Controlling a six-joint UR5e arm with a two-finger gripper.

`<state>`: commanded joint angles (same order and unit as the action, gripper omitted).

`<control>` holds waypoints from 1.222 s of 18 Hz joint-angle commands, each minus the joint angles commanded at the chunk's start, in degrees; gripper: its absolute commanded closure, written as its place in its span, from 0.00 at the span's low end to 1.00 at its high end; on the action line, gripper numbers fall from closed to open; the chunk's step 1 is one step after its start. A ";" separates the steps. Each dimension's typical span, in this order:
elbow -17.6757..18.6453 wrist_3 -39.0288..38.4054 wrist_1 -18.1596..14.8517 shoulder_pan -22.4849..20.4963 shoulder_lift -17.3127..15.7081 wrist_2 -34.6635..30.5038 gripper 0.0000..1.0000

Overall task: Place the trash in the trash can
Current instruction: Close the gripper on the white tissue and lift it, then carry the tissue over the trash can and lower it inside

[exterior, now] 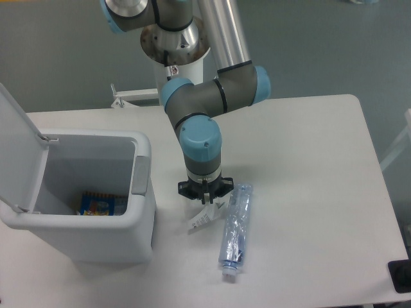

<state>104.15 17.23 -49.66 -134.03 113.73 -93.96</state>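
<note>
Arm (207,96) bent, wrist vertical, hand (205,196) pointing down, fingers pinched together.

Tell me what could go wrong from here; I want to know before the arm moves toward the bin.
The gripper looks shut on the upper edge of the white wrapper, and most of the wrapper hangs below it, so the wrapper might slip out in transit. The crushed plastic bottle lies right beside the wrapper and could get nudged. The trash can has a tall wall, so a low carry might snag the dangling wrapper.
</note>
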 joint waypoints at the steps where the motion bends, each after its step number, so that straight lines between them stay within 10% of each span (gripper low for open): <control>1: 0.00 0.09 -0.09 0.00 -0.17 0.00 0.97; 22: -6.24 3.96 -3.43 -11.05 -12.20 21.50 0.98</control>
<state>97.91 21.18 -53.09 -145.09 101.53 -72.46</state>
